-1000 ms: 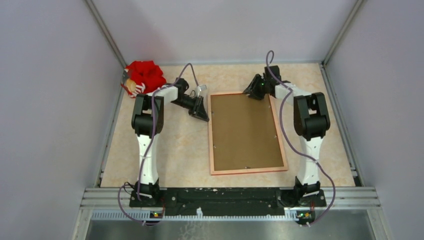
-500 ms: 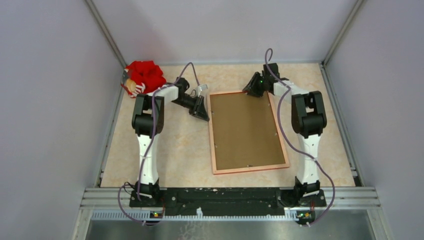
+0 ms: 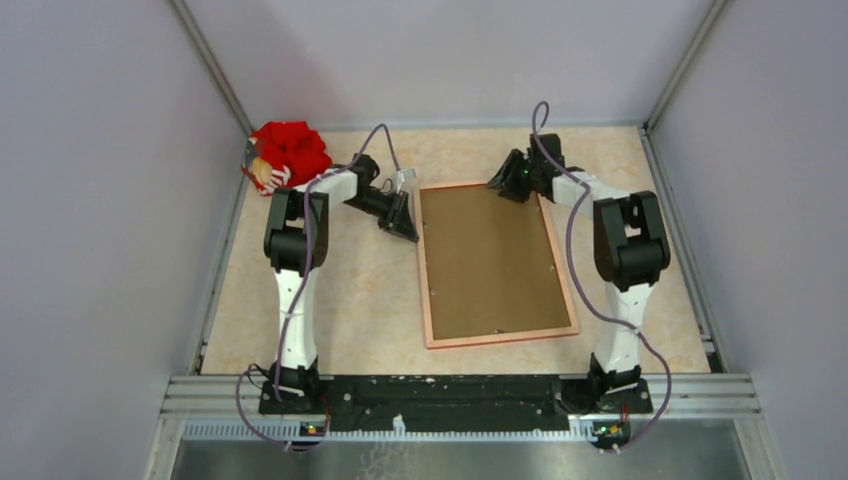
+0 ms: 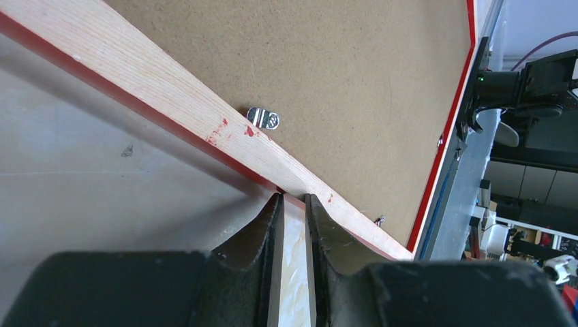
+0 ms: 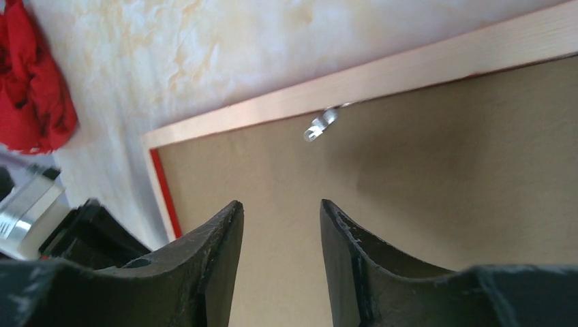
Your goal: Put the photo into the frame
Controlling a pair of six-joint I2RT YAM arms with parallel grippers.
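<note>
One thin rectangular pale-wood frame point(image 3: 423, 270) surrounds flat, speckled brown hardboard point(image 3: 490, 260).

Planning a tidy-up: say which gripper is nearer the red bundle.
Left. The left gripper is just right of the red bundle; the right gripper lies farther, over the frame's far edge.

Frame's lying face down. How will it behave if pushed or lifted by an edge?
Probably stiff: straight wooden rails on the frame, flat backing board inside. Pushed, it likely slides, not tips, lying flat on the smooth table. Edge lifts look awkward: the rim is thin and low.
</note>
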